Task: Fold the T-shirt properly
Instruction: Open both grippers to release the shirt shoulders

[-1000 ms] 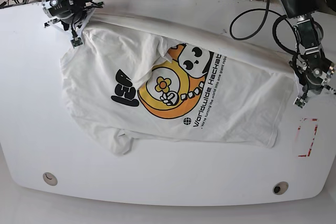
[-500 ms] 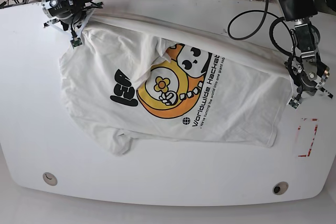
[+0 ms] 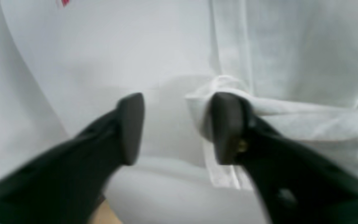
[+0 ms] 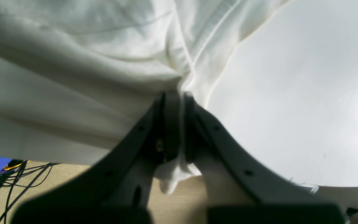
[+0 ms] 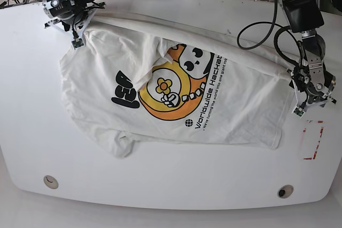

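The white T-shirt (image 5: 176, 94) lies spread on the table, print side up, with black lettering and a yellow-orange cartoon. Its top edge is lifted into a ridge between my two grippers. My right gripper (image 5: 78, 38) at the far left is shut on a bunch of the shirt's cloth (image 4: 89, 62); its fingers (image 4: 171, 124) pinch the fabric. My left gripper (image 5: 300, 105) is at the shirt's right edge. In the left wrist view it (image 3: 177, 124) is open, and a hemmed fold of the shirt (image 3: 291, 62) drapes over the outside of one finger (image 3: 225, 124).
The white table (image 5: 32, 105) has a red tape outline (image 5: 312, 140) on its right side near my left gripper. Two round holes (image 5: 51, 181) (image 5: 285, 191) sit by the front edge. Cables and gear lie beyond the far edge.
My left arm has shifted at the shirt's right edge and its gripper has turned slightly. The shirt has slid a little to the left. My right gripper has stayed put.
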